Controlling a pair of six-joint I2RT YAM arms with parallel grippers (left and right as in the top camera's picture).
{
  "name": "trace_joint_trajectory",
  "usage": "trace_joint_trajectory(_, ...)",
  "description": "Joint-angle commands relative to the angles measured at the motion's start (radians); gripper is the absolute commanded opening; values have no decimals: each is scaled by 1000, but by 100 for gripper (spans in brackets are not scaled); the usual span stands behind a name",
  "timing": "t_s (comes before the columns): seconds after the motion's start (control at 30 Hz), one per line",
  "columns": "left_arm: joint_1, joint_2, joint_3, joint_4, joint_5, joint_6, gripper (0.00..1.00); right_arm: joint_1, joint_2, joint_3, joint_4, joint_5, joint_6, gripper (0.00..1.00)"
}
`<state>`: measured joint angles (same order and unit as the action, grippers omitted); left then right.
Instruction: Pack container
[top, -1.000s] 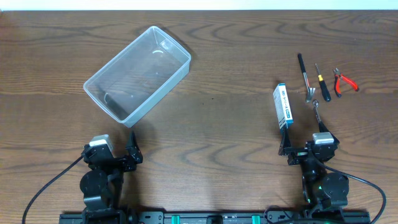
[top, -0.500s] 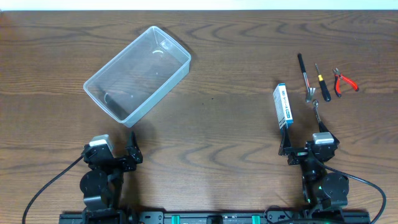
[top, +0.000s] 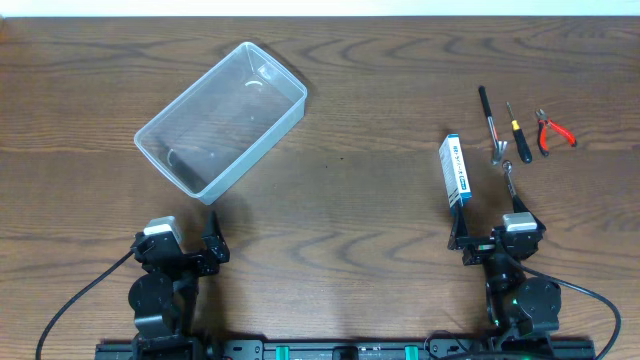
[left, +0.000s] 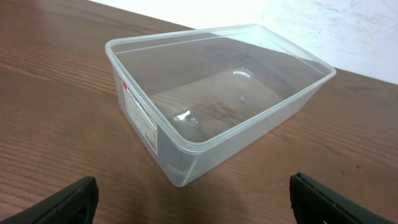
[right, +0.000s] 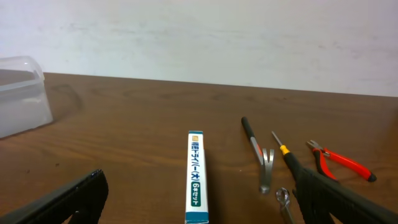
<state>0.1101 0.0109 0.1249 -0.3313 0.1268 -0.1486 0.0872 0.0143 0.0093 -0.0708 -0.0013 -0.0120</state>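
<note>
Overhead shows container (top: 221, 120) and box (top: 455, 171) unmoved.

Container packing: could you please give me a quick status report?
Left gripper, right gripper open, empty. Container empty, left side. Box, tools unpacked at right; nothing in the way.

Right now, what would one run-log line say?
stage: nothing packed yet | container: empty, upright | box, hand tools: loose on table, right side | left gripper: open | right gripper: open

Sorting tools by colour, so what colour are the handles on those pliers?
The pliers have red handles; the right wrist view shows them best.
</note>
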Motion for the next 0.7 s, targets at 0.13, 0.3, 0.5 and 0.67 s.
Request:
trace_joint_trajectory(0.13,-3,-7,-24,4,-8,14,90,-17,-8,-4,-2,-3,-11,99)
trace_joint_trajectory(0.3,-3,-7,-24,4,-8,14,90,-17,-8,-4,4,-3,-12,99)
trace_joint_trajectory(0.5,-3,-7,-24,4,-8,14,90,-17,17,-4,-4,10,-12,99)
trace_joint_trajectory(0.67,-3,-7,-24,4,-8,14,90,-17,75,-4,-3,12,19,99)
